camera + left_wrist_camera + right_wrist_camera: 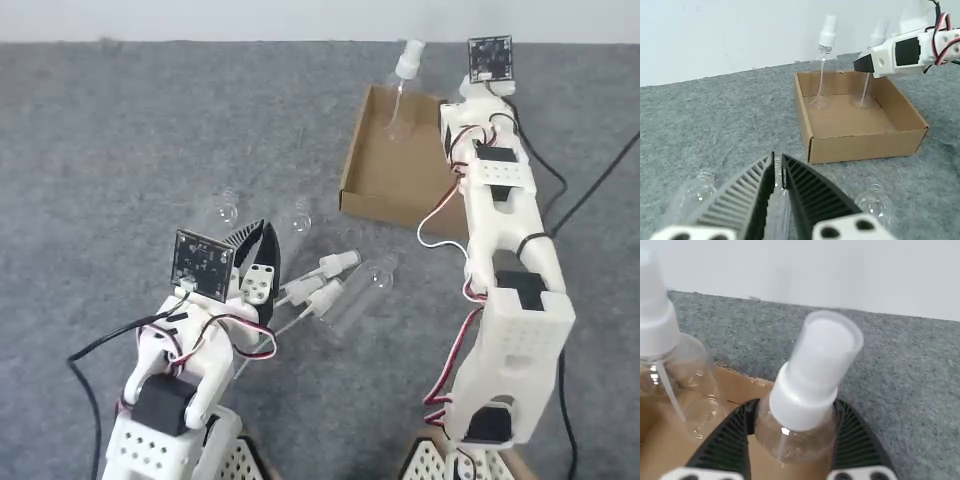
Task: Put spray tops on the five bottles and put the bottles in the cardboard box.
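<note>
1. Grey carpet-like cloth covers the desk (130,130), with a white wall behind it. The cardboard box (385,185) sits toward the far right.
2. As I judge it, the step in hand is boxing the second finished bottle. The right claw (796,412) is closed on the shoulder of a capped bottle (807,385), with a black jaw pressed to either side. It holds the bottle upright inside the box near a far corner, and the base looks to be at or close to the box floor.
3. A second capped bottle (403,95) stands upright in the box, near the held one but apart from it.
4. The left claw (778,159) hangs low over the desk with its jaws drawn to a narrow slit. Something clear shows through the slit, but I cannot tell whether it is pinched.
5. Three uncapped bottles (297,220) lie on the desk around that claw, with loose spray tops (338,264) just beside them.
6. The next move calls for the right claw to spread just enough to free the bottle. It should then rise straight up, so that neither standing bottle gets tipped.
</note>
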Robot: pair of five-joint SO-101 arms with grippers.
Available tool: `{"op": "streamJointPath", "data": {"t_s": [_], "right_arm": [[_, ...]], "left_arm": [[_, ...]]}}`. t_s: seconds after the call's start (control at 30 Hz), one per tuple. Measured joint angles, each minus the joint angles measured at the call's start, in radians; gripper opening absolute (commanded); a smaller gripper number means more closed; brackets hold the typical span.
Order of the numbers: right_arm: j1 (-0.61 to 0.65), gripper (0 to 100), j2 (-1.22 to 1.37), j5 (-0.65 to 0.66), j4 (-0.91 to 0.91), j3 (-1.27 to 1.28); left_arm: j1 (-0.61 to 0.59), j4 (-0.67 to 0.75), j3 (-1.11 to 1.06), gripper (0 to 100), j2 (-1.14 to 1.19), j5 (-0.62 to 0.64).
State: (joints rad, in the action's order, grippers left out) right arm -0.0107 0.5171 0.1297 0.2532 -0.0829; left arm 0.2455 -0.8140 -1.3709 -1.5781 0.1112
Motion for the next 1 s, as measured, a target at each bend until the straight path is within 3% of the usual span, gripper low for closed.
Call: {"op": "streamJointPath", "data": {"t_s": [0.37,0.6,1.0], "right_arm": [[0.0,0.8,0.0,0.0,0.0,0.0],[0.002,12.4,0.0,0.0,0.0,0.0],[0.002,12.8,0.0,0.0,0.0,0.0]], "left_arm": [[0.0,0.0,0.0,1,0.0,0.0],[0.0,0.0,0.0,1,0.0,0.0],[0.0,0.0,0.0,1,0.0,0.0]]}}
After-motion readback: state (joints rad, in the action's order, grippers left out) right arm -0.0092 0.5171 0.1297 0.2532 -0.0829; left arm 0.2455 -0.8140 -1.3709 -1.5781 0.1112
